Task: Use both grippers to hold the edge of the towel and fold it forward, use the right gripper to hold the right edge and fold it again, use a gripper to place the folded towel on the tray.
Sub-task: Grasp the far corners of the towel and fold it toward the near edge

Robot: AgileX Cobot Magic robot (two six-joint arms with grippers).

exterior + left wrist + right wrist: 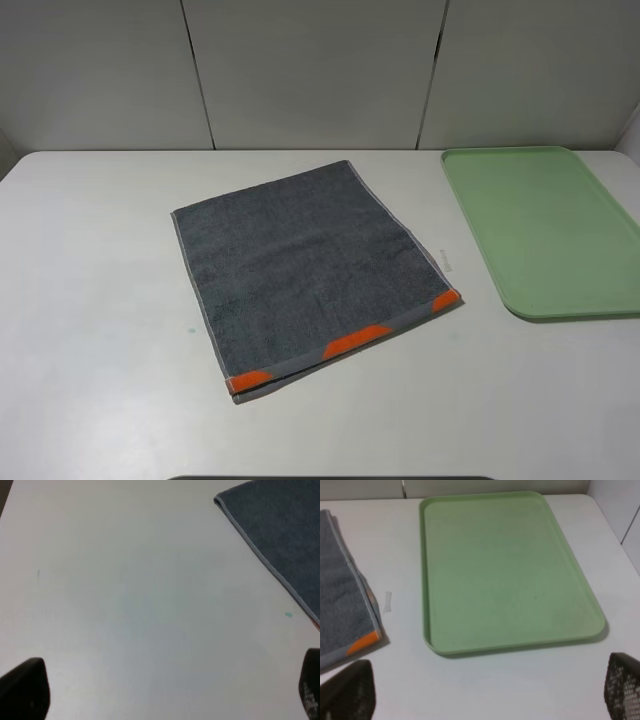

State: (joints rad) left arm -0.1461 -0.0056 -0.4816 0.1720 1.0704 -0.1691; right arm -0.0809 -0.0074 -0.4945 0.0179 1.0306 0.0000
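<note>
Left claw (167, 692) and right claw (485, 692) gape apart, empty; towel (310, 270) lies flat off the tray (540, 230), every fold seemingly ahead.

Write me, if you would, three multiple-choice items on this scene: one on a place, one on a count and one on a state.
1. In the exterior high view, where does the pale green rectangular plastic tray lie relative to the dark grey terry towel?
A. To its right
B. To its left
C. Under it

2. How many orange patches show along the towel's near edge?
A. One
B. Three
C. Five

3. The towel is:
A. bunched in a heap
B. draped over the tray
C. lying flat on the white table

Answers:
1 A, as the tray sits apart at the right side.
2 B, two at the corners and one between.
3 C, its whole surface rests spread on the table.
</note>
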